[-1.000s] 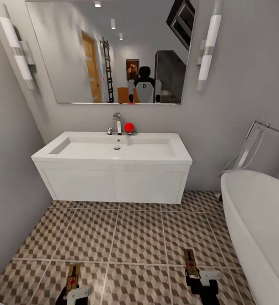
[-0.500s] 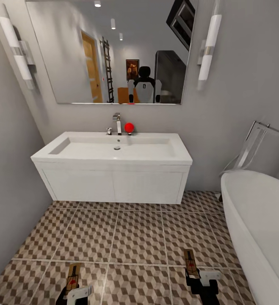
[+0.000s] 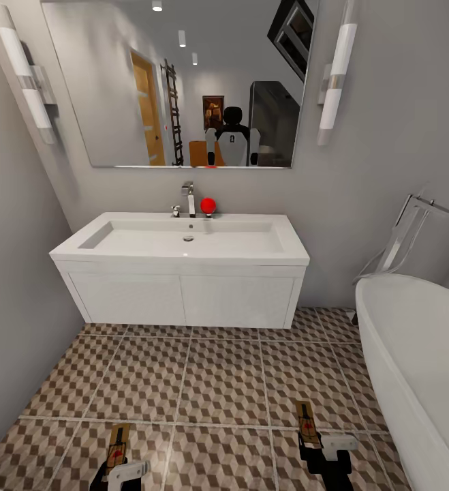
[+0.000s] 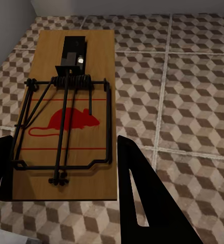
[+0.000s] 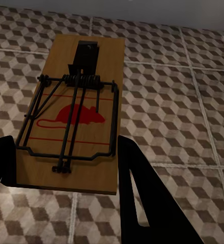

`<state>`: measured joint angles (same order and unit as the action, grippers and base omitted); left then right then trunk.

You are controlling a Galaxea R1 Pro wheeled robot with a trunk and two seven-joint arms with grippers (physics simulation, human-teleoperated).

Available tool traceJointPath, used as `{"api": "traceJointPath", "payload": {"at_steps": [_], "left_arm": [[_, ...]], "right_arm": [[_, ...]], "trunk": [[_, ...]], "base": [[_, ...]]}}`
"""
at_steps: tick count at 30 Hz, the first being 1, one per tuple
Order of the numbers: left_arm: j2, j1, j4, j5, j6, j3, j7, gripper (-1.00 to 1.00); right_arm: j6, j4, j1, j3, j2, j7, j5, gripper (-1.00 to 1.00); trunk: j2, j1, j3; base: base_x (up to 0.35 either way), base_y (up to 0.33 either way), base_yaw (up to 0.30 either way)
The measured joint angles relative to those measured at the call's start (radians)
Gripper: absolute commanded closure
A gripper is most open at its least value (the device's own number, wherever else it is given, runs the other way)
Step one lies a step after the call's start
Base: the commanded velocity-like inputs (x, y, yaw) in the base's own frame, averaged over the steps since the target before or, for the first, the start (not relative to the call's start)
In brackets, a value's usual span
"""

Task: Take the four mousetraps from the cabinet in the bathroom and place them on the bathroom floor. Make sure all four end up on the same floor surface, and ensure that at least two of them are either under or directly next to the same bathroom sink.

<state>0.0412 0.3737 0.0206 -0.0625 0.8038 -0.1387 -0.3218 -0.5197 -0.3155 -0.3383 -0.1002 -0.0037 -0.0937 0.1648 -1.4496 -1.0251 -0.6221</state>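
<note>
Facing the wide white wall-hung sink, the left gripper pinches one tan wooden mousetrap and the right gripper another, each printed with a red mouse, above the cube-patterned tile floor.

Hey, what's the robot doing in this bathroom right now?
It faces the wide white wall-hung sink, each arm carrying a small tan wooden mousetrap above the cube-patterned tile floor. The left gripper is shut on the left mousetrap; the right gripper is shut on the right mousetrap. Neither trap is set down yet.
</note>
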Motion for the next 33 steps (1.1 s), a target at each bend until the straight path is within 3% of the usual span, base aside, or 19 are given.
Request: {"api": "traceJointPath", "payload": {"at_steps": [7, 16, 19, 21, 23, 24, 25, 26, 29, 30, 33], "left_arm": [[0.001, 0.0, 0.0, 0.001, 0.0, -0.002, 0.001, 1.0], [0.023, 0.0, 0.009, 0.003, -0.006, 0.003, -0.005, 1.0], [0.024, 0.0, 0.031, 0.003, -0.086, 0.004, -0.006, 1.0], [0.021, 0.0, 0.086, 0.003, -0.191, 0.004, -0.007, 1.0], [0.011, 0.0, 0.219, 0.002, -0.377, 0.003, -0.004, 1.0], [0.008, 0.0, 0.26, 0.0, -0.432, 0.004, -0.004, 1.0], [0.004, 0.0, 0.339, 0.001, -0.541, 0.004, -0.001, 1.0], [0.001, 0.0, 0.42, 0.0, -0.654, 0.004, 0.0, 1.0], [-0.002, 0.002, 0.577, -0.003, -0.863, 0.004, 0.003, 1.0], [-0.003, 0.006, 0.671, -0.003, -1.003, 0.003, 0.006, 1.0], [-0.003, 0.033, 0.816, -0.001, -1.191, 0.002, 0.012, 1.0]], "right_arm": [[0.0, 0.0, 0.0, 0.0, 0.0, 0.0, 0.0, 1.0], [0.001, -0.002, 0.0, -0.001, 0.0, 0.001, 0.0, 1.0], [0.008, -0.015, 0.0, -0.002, 0.007, 0.0, 0.0, 1.0], [0.011, -0.038, 0.0, 0.0, 0.023, -0.004, 0.001, 1.0], [0.028, -0.092, 0.0, 0.001, 0.049, -0.015, 0.003, 1.0], [0.037, -0.11, 0.0, 0.0, 0.056, -0.02, 0.002, 1.0], [0.066, -0.149, -0.001, 0.0, 0.069, -0.029, 0.003, 1.0], [0.11, -0.192, -0.001, 0.001, 0.083, -0.041, 0.005, 1.0], [0.228, -0.287, -0.002, 0.0, 0.113, -0.06, 0.011, 1.0], [0.31, -0.357, -0.004, 0.001, 0.131, -0.068, 0.018, 1.0], [0.422, -0.469, -0.007, 0.009, 0.155, -0.073, 0.026, 1.0]], "trunk": [[0.0, 0.0, 0.0], [0.0, 0.0, 0.0], [0.0, 0.0, 0.0], [0.0, 0.0, 0.0], [0.0, 0.0, 0.0], [0.0, 0.0, 0.0], [0.0, 0.0, 0.0], [0.0, 0.0, 0.0], [0.0, 0.0, 0.0], [0.0, 0.0, 0.0], [0.0, 0.0, 0.0]], "base": [[0.0, 0.0, 0.0], [0.0, 0.0, 0.0], [0.0, 0.0, 0.0], [0.0, 0.0, 0.0], [0.0, 0.0, 0.0], [0.0, 0.0, 0.0], [0.0, 0.0, 0.0], [0.0, 0.0, 0.0], [0.0, 0.0, 0.0], [0.0, 0.0, 0.0], [0.0, 0.0, 0.0]]}}
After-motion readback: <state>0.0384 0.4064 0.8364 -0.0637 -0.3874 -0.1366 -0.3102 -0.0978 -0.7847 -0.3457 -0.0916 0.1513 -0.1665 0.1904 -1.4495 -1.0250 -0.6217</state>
